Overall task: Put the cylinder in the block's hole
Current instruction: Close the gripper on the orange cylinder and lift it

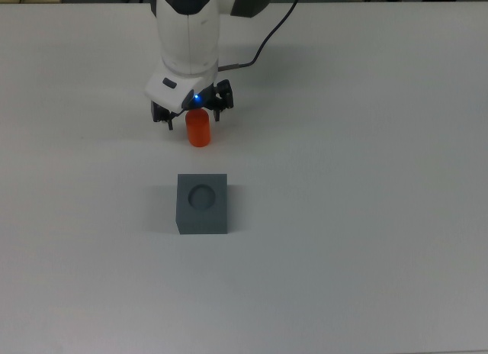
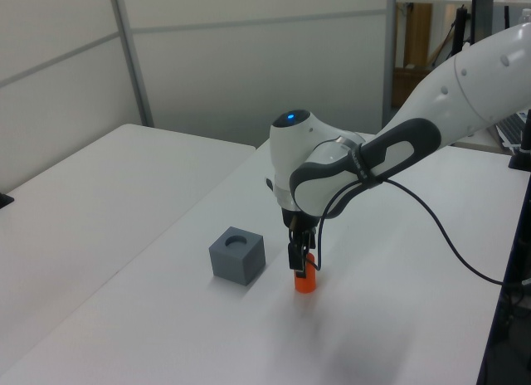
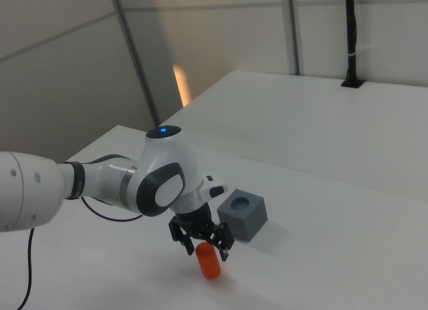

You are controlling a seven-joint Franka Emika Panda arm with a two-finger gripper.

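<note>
Orange cylinder (image 3: 208,260) between spread claw (image 3: 203,246) fingers.

A white table (image 1: 366,217) is seen, and on it are stood an orange cylinder (image 1: 199,132) and a grey block (image 1: 203,204), apart.
</note>
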